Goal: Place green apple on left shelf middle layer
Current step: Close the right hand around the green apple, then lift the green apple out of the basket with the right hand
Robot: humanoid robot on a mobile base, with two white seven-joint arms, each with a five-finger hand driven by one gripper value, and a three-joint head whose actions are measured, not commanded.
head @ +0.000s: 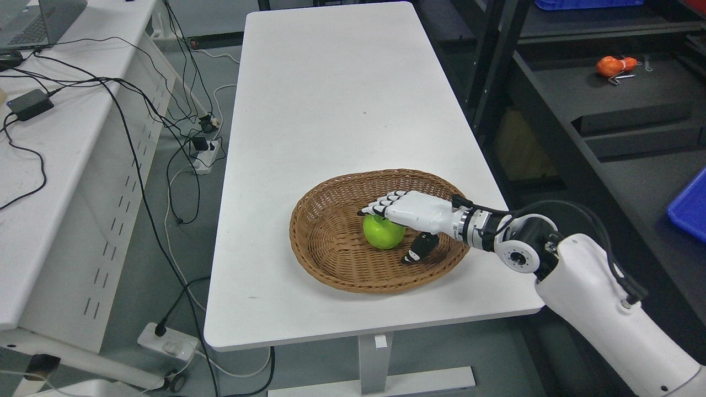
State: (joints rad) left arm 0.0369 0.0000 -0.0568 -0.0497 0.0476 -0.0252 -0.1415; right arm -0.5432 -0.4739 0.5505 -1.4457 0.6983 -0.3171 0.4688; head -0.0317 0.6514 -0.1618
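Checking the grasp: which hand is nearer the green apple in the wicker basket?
Right. The right hand sits over the round green apple, fingers above, thumb beside it. The left hand is out of view.

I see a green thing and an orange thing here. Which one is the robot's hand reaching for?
The green apple in the wicker basket; the right hand is over it. The orange object lies far off on the dark shelf.

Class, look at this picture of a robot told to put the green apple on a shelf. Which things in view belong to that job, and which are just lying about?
Belong to the job:
green apple, in the basket
wicker basket holding it
right robot hand, fingers over the apple, thumb beside it
dark shelf at the right

Just lying about:
orange object on the shelf
blue bin
laptop
cables
power strip
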